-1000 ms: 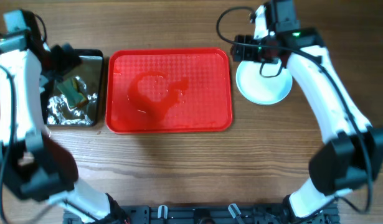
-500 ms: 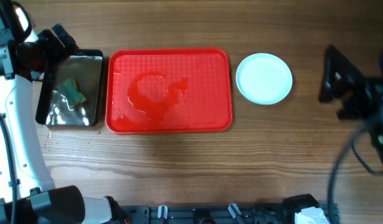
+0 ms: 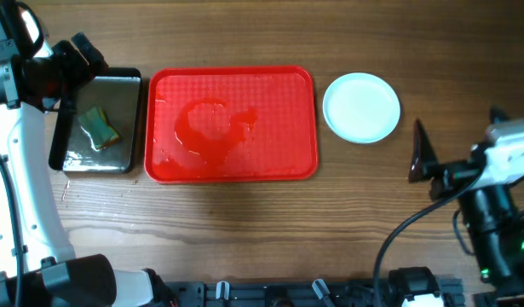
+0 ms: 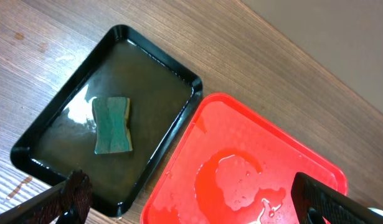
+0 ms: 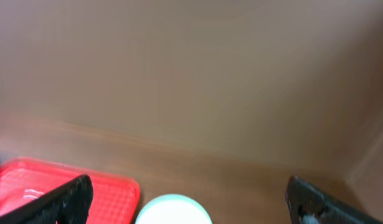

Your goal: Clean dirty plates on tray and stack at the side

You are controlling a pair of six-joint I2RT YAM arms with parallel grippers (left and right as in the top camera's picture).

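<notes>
The red tray [image 3: 232, 124] lies mid-table and holds only a wet orange-red smear. It also shows in the left wrist view [image 4: 260, 168] and the right wrist view [image 5: 60, 183]. A clean pale mint-white plate [image 3: 361, 107] sits on the table just right of the tray. I cannot tell whether more plates lie under it. Its edge shows in the right wrist view [image 5: 174, 213]. My left gripper [image 3: 70, 64] is open and empty, above the pan's far left corner; its fingers frame the left wrist view [image 4: 197, 205]. My right gripper [image 3: 422, 158] is open and empty at the right, away from the plate, and its fingers frame the right wrist view [image 5: 191, 208].
A black metal pan [image 3: 129, 128] stands left of the tray with shallow water and a green-and-yellow sponge [image 3: 100, 128] in it. Both show in the left wrist view, the pan [image 4: 172, 81] and the sponge [image 4: 112, 124]. The bare wood table [image 3: 244, 230] runs along the front.
My right arm has drawn back from over the plate to the table's right side. My left gripper pulled back from the pan and has held still since.
</notes>
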